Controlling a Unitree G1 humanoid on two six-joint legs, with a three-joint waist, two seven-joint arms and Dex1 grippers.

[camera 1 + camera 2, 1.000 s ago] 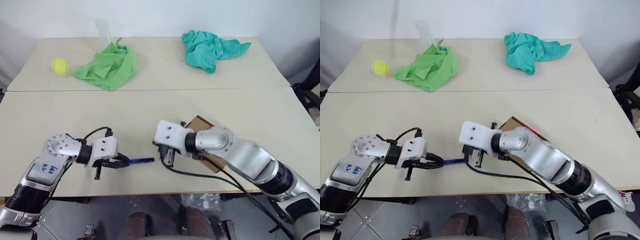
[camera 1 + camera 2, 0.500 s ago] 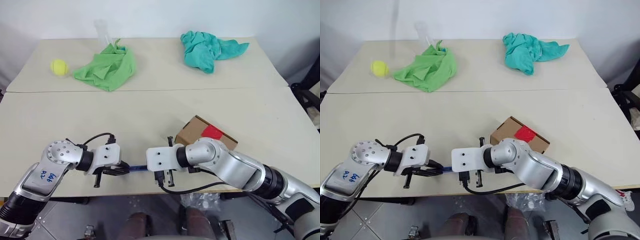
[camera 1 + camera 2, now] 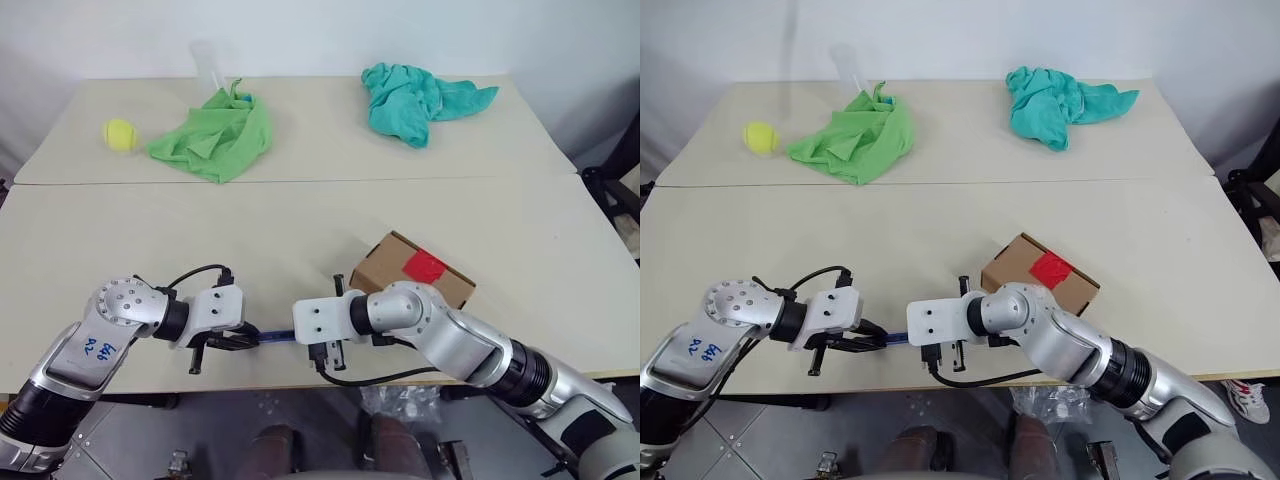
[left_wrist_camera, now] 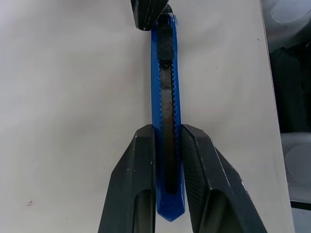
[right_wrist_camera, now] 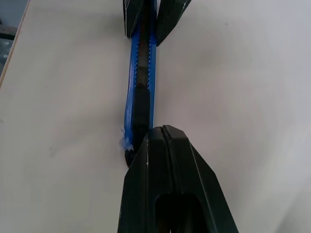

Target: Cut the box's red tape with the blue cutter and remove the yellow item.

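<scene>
Near the front edge of a pale beige table [image 3: 300,230], the left gripper [image 4: 167,133] pinches a slim blue pen-shaped cutter [image 4: 165,97] by its rear end, while the right gripper [image 5: 163,133], fingers pressed together and holding nothing, rests its tips at the cutter's dark slider [image 5: 141,109]. The small brown cardboard box [image 3: 400,268], its square red tape patch [image 3: 424,266] uncut, sits just beyond the right arm toward the table's right side. This looks like blade preparation; next, probably, the shut fingers push the slider to extend the blade.
</scene>
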